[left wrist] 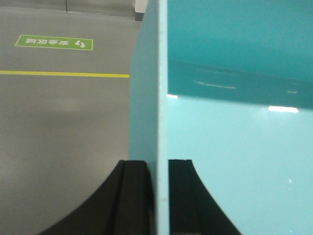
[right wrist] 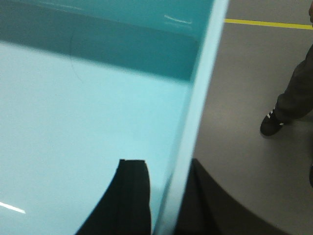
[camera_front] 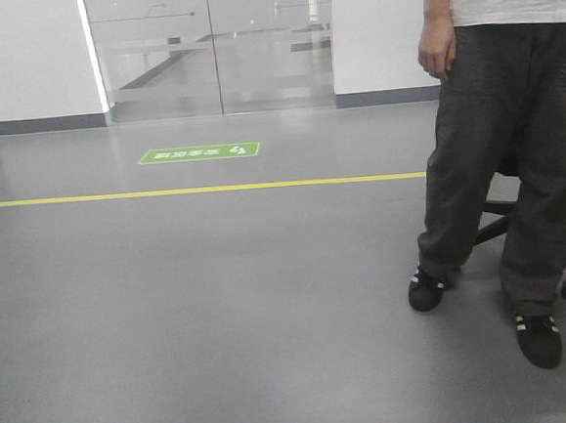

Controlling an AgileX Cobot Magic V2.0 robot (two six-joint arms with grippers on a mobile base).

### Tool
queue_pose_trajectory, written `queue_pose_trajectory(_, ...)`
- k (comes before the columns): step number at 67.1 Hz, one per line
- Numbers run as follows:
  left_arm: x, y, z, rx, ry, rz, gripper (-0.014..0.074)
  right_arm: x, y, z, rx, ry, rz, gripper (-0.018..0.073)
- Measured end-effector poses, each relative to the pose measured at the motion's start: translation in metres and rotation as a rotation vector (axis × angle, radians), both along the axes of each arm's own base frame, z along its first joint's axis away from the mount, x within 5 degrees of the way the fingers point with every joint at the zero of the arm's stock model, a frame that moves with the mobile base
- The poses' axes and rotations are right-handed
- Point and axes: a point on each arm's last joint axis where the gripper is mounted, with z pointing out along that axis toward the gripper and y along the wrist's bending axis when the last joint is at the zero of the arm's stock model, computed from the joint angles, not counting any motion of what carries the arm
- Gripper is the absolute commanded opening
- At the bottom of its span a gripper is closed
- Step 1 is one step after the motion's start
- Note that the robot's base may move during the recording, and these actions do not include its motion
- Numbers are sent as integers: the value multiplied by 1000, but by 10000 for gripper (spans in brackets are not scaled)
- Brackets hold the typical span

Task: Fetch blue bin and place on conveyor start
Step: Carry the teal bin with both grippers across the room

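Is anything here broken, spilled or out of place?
Nothing looks spilled or broken. The bin looks empty, held by the left tool and right tool on its walls. A person stands close ahead, perhaps in the way.

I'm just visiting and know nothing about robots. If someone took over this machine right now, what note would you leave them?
Left gripper: shut on one side wall of the blue bin, one finger on each face.
Right gripper: shut on the opposite wall in the same way.
Bin: empty, apparently held above the grey floor.
Conveyor start: not in any view.
Done: bin picked up.
Left: reach the conveyor start, set the bin on it, release.
Caution: a person stands at the right of the front view.
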Motion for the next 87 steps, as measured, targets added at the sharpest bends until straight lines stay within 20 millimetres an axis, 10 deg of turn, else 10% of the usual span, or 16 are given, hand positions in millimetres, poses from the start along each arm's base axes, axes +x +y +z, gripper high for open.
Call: queue_pose_trajectory(87,0,0,0,2,0,1,-111,1,0,-1,1,-2,0,-151)
